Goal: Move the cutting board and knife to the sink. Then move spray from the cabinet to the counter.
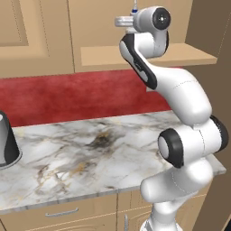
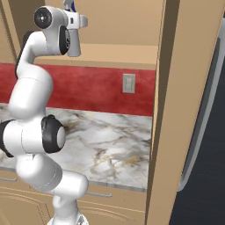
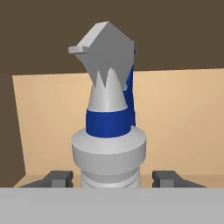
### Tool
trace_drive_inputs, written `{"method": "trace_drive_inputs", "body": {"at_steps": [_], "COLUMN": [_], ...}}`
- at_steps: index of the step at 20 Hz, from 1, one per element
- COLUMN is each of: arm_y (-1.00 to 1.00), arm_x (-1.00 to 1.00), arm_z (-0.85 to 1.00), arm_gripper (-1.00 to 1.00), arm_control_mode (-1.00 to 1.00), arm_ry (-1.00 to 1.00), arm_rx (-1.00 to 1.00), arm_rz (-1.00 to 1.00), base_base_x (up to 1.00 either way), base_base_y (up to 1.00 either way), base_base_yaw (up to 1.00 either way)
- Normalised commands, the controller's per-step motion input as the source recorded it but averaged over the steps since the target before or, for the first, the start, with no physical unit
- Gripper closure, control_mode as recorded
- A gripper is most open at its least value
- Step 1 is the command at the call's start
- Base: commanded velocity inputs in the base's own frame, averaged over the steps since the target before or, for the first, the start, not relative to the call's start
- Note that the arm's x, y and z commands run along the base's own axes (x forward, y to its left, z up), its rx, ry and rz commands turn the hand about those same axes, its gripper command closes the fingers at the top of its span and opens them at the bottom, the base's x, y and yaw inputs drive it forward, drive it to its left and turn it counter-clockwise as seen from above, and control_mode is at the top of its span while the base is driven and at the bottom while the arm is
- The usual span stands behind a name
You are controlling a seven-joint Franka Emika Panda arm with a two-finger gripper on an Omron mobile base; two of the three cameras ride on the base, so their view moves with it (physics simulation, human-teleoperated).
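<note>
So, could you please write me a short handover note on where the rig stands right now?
Gripper: raised to the cabinet shelf, fingers standing apart on either side of the spray bottle's body. No closed grip shows yet.
Spray: upright on the cabinet ledge, its blue nozzle peeking above the hand in both base views.
Counter: a bare marble stretch lies below the shelf; a dark-based grey cylinder stands at its left edge.
Cutting board, knife and sink: I cannot confirm that step from these views.
Left: close on the spray, lift it off the ledge, set it on the counter.
</note>
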Motion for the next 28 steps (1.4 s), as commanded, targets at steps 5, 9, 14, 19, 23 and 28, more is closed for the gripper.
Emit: {"method": "trace_drive_inputs", "body": {"at_steps": [5, 9, 14, 19, 23, 28], "arm_y": [0.0, 0.0, 0.0, 0.0, 0.0, 0.0], "arm_x": [-0.22, 0.0, 0.0, -0.11, -0.12, 0.0], "arm_z": [0.0, 0.0, 0.08, 0.0, 0.12, 0.29], "arm_gripper": [1.0, 1.0, 1.0, 1.0, 1.0, 1.0], "arm_control_mode": [-1.0, -1.0, -1.0, -1.0, -1.0, -1.0], "arm_ry": [-0.04, 0.0, 0.0, 0.0, 0.0, 0.01], "arm_rx": [0.0, 0.0, 0.0, 0.0, 0.0, 0.0], "arm_rz": [0.0, 0.0, 0.0, 0.0, 0.0, 0.0], "base_base_x": [0.0, 0.0, 0.0, 0.0, 0.0, 0.0], "base_base_y": [0.0, 0.0, 0.0, 0.0, 0.0, 0.0], "base_base_yaw": [0.0, 0.0, 0.0, 0.0, 0.0, 0.0]}}
